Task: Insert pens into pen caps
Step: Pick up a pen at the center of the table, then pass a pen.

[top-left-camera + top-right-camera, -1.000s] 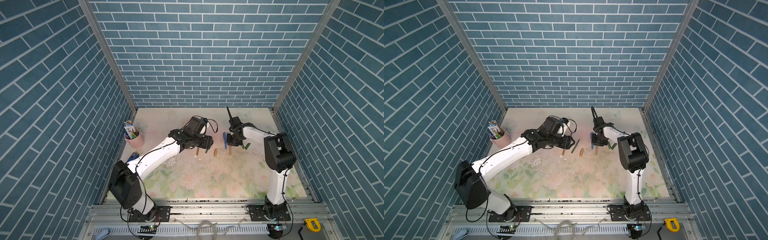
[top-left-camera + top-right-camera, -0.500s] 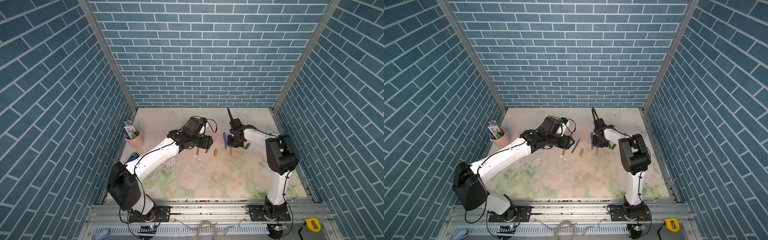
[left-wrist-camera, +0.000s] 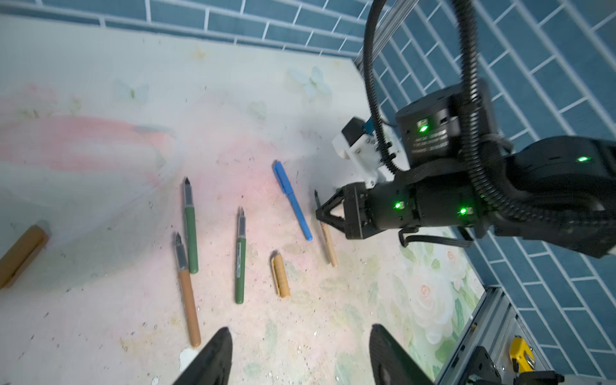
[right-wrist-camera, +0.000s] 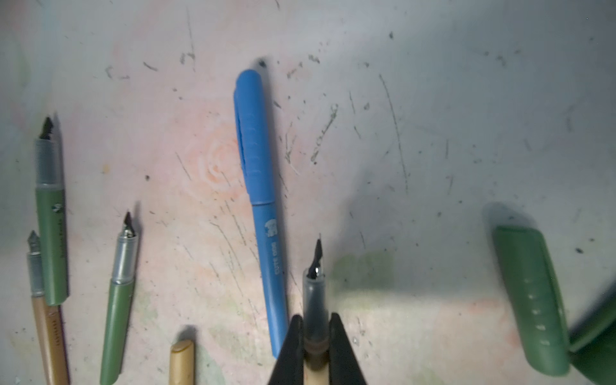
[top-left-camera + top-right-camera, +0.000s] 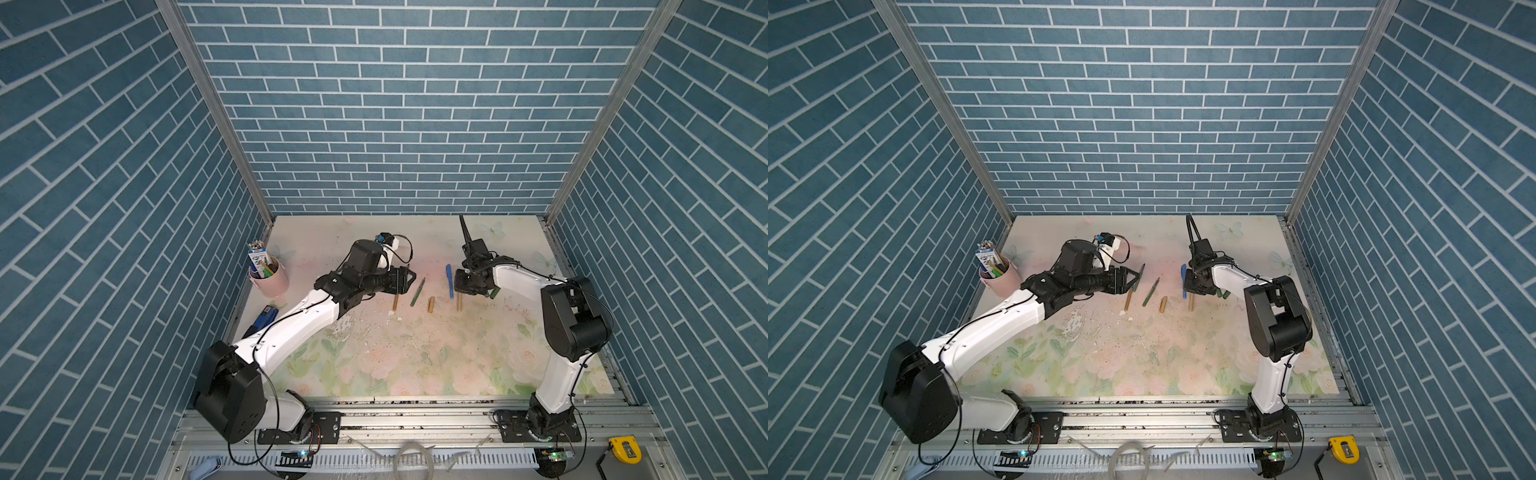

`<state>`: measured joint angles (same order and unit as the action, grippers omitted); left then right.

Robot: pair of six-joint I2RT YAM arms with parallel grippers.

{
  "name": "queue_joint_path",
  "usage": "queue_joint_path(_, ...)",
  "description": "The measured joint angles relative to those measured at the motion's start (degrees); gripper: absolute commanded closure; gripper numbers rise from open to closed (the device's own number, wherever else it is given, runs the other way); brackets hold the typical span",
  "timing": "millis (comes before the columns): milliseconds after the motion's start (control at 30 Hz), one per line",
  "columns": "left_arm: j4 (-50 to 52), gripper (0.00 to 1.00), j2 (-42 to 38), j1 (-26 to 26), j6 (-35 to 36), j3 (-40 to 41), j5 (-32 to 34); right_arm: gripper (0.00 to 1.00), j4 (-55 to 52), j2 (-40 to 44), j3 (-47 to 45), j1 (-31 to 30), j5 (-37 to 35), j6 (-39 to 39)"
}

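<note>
- Left jaws: wide, empty, poised over brown pen [image 3: 189,306] and green pen [image 3: 190,240], which lie touching, mid-table.
- Second green pen [image 3: 240,266], brown cap [image 3: 280,276]: loose, unpaired.
- Blue pen [image 4: 264,213]: cap on.
- Right jaws: slightly apart a second ago, now clamped on second brown pen [image 4: 315,296], nib bare, beside blue pen.
- Judgement: grasp secured; carrying it to a cap follows.
- Green cap [image 4: 530,300]: nearer right edge.

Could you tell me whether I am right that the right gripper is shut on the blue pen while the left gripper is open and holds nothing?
Not quite: the right gripper is shut on a golden-brown pen, uncapped, not on the blue pen, which lies free beside it with its cap on. The right wrist view shows this. The rest stands: the left gripper is open and holds nothing.
</note>
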<state>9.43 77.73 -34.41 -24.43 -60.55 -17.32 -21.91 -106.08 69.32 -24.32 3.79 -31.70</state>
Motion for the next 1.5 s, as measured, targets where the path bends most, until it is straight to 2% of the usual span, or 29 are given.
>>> queue_joint_path(167, -7.67, 0.33, -3.8, 0.0, 0.24, 3.93, 1.03, 0.93, 2.38, 3.39, -2.25, -0.26, -0.22, 0.0)
queue_joint_path(467, -14.14, 0.34, -3.8, 0.0, 1.81, 6.6, 1.6, 0.93, 6.21, 11.1, -5.53, -1.42, -0.57, 0.07)
queue_joint_path(700, -19.34, 0.37, 0.48, 0.0, 1.92, 6.64, -5.73, 0.94, 10.82, 16.09, -6.51, -4.52, -0.31, 0.04)
queue_joint_path(933, -21.16, 0.37, 8.63, 0.02, -0.72, 6.23, -15.58, 0.94, 16.39, 18.99, -6.6, -8.28, 0.24, -0.02)
queue_joint_path(1100, -22.62, 0.39, 10.93, 0.22, -2.97, 5.68, -20.09, 0.94, 19.78, 20.76, -6.6, -10.6, 1.36, -1.2)
queue_joint_path(1500, -24.83, 0.51, 11.15, 0.98, -5.64, 5.16, -21.14, 0.94, 25.27, 22.75, -6.6, -14.93, 3.91, -5.01)
